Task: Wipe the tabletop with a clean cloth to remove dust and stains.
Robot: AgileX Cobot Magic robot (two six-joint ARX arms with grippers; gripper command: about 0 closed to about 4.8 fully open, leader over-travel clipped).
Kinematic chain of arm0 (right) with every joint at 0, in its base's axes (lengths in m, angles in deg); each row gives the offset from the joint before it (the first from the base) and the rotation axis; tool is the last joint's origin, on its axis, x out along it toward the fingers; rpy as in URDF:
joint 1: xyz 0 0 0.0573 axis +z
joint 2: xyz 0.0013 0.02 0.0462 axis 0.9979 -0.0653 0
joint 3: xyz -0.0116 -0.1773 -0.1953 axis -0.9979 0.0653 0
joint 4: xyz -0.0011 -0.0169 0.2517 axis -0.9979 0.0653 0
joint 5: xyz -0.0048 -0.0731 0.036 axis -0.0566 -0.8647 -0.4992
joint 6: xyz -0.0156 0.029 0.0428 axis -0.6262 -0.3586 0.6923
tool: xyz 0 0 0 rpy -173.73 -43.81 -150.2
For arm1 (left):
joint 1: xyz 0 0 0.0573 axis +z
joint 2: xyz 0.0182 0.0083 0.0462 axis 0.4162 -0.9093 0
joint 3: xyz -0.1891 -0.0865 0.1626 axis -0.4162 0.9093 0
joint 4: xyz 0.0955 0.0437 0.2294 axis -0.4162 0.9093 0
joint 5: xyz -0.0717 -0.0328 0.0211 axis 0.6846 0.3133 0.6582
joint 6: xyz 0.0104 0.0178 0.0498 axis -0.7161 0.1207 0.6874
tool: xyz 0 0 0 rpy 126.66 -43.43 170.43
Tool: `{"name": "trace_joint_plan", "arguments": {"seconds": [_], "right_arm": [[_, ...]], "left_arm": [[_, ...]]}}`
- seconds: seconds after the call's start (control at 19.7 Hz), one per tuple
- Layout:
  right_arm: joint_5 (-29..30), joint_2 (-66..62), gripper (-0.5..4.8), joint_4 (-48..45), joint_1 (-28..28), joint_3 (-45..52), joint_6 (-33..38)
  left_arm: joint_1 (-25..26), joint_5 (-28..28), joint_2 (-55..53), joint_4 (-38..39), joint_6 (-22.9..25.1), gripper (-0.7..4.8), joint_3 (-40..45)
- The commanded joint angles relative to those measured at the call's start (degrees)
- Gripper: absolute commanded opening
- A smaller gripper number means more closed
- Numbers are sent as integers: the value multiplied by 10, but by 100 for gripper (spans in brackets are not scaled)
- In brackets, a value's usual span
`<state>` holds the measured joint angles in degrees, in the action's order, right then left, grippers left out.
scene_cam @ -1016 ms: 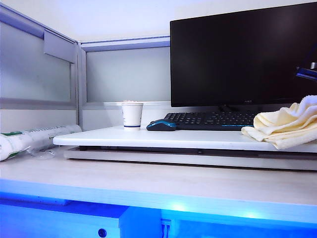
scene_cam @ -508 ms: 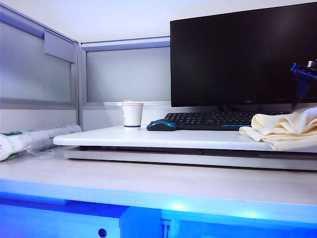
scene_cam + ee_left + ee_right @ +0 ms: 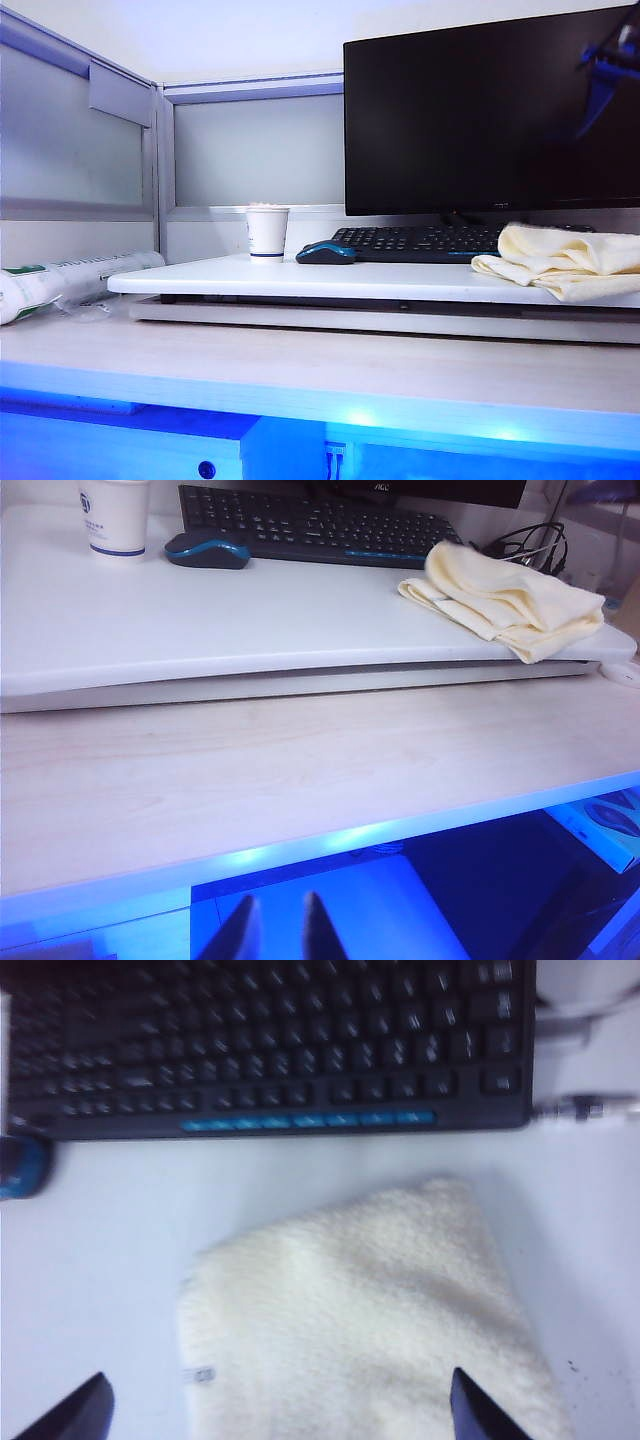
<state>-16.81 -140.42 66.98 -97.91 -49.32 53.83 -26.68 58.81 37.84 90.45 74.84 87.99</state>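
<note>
Pale yellow cloth (image 3: 560, 265) lying rumpled on the white tabletop (image 3: 300, 278), just before the keyboard (image 3: 420, 242). Right gripper (image 3: 280, 1410) above cloth, fingers (image 3: 480, 1415) wide apart, empty. Left gripper (image 3: 278, 930) low before the desk (image 3: 300, 780), fingers slightly parted, empty.

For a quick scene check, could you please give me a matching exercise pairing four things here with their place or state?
1. cloth
2. paper cup
3. right gripper
4. mouse

A. jaws open, above the cloth
B. standing at the left end of the tabletop
C. lying rumpled at the tabletop's right end
D. beside the keyboard's left end

Pairs: 1-C, 2-B, 3-A, 4-D
</note>
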Motion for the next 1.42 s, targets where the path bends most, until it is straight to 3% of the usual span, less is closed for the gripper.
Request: {"name": "trace_joint_plan", "arguments": {"seconds": [0.05,0.25,0.36,0.56,0.76,0.91,1.12,1.27,1.42], "right_arm": [[-1,40,431,18,0,0,-4],[-12,111,414,17,0,3,-24],[-11,147,364,18,0,3,-45],[-4,222,363,26,0,20,-61],[-5,322,354,9,0,128,-65],[-5,408,301,-26,0,233,-64],[-5,502,299,-31,0,329,-63],[-5,561,193,-39,0,382,-69],[-5,619,153,-47,0,436,-68]], "left_arm": [[0,10,0,17,0,72,-1],[0,-3,0,14,1,72,-1],[0,-2,0,10,1,71,-1],[0,-17,0,4,1,71,-1],[0,-66,0,1,0,71,-1],[0,-110,0,1,1,71,-1],[0,-195,0,2,1,71,-1],[0,-263,0,2,3,71,-1],[0,-285,0,2,24,64,-1]]}}
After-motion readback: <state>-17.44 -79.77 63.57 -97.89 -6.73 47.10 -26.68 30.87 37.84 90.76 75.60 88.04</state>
